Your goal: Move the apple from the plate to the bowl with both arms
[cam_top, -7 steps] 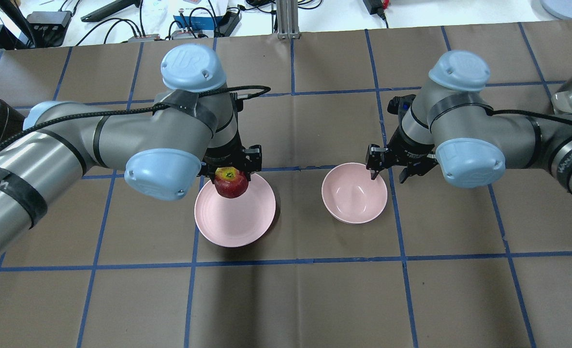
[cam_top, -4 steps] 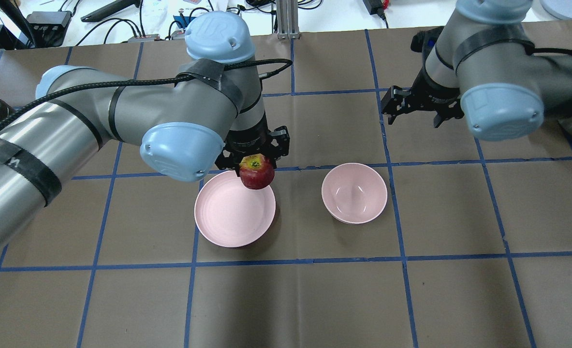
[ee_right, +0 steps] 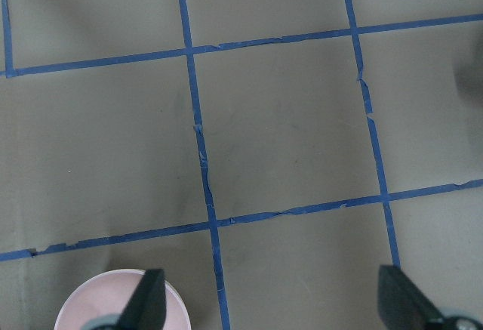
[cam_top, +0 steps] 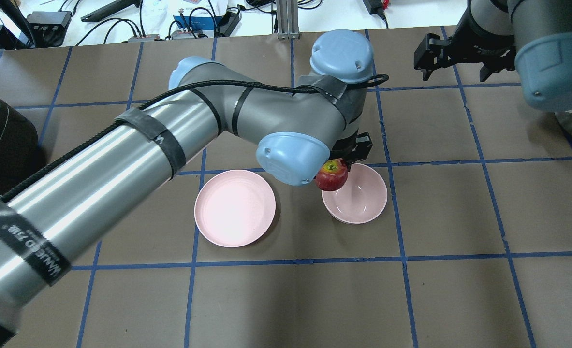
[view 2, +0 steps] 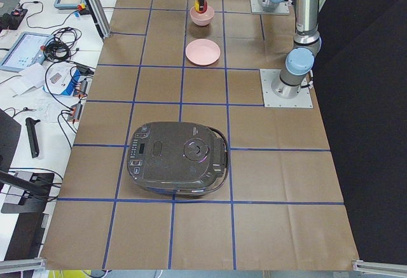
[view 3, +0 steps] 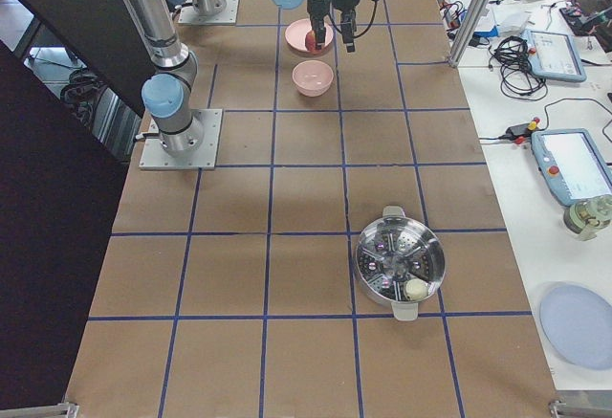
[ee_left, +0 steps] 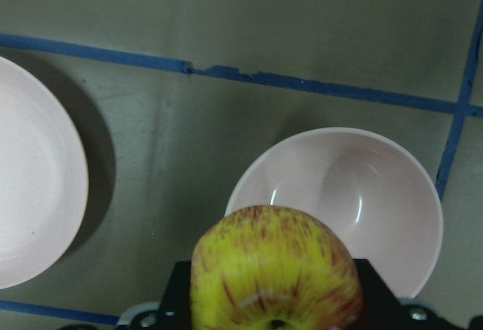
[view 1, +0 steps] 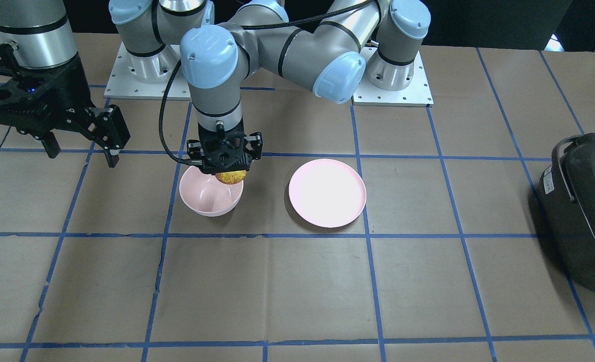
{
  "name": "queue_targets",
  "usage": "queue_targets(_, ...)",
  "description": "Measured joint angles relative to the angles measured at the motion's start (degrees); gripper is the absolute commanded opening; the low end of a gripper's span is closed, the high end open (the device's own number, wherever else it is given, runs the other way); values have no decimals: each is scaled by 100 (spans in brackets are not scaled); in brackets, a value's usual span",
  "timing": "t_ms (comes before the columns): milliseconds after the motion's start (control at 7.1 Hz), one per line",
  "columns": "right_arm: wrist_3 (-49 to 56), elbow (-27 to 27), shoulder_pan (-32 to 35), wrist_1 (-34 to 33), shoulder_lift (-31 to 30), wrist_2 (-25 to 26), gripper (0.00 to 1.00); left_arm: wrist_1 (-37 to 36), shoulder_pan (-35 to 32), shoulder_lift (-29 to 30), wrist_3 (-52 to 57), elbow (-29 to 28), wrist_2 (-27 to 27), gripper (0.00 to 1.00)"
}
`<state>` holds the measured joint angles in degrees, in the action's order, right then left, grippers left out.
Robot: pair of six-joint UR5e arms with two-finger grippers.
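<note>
My left gripper (view 1: 225,168) is shut on the red-and-yellow apple (cam_top: 331,176) and holds it just above the edge of the pink bowl (cam_top: 363,203) on the plate's side. In the left wrist view the apple (ee_left: 275,269) fills the bottom, with the bowl (ee_left: 362,186) below and beyond it. The flat pink plate (cam_top: 235,208) lies bare to the left of the bowl; it also shows in the front view (view 1: 327,192). My right gripper (cam_top: 455,72) is open and empty, raised well away from the bowl toward the far right; its fingers (ee_right: 151,300) frame bare table.
A black rice cooker (view 1: 584,201) sits at the table's end on my left side. A metal steamer pot (view 3: 400,265) stands at the end on my right side. The arm bases (view 1: 393,75) are behind the bowl and plate. Blue tape lines grid the brown table.
My left arm carried the apple rightward from above the plate to above the bowl. My right gripper pulled back from the bowl's rim, farther off and to the right, still open.
</note>
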<state>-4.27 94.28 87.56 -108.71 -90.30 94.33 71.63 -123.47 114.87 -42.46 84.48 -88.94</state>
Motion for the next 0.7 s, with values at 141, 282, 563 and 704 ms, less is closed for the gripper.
queue_targets(141, 25, -20, -6, 11, -11, 84, 100, -94, -166, 174, -44, -60, 11, 11)
queue_targets(282, 87, -13, -12, 19, -7, 220, 100, -283, -282, 331, -93, -55, 6, 12)
queue_targets(563, 475, 26, -117, 33, 1, 680, 100, -813, -382, 681, -210, -19, -4, 99)
queue_targets(704, 587, 68, -228, 40, 2, 785, 100, -898, -393, 767, -229, -4, -12, 100)
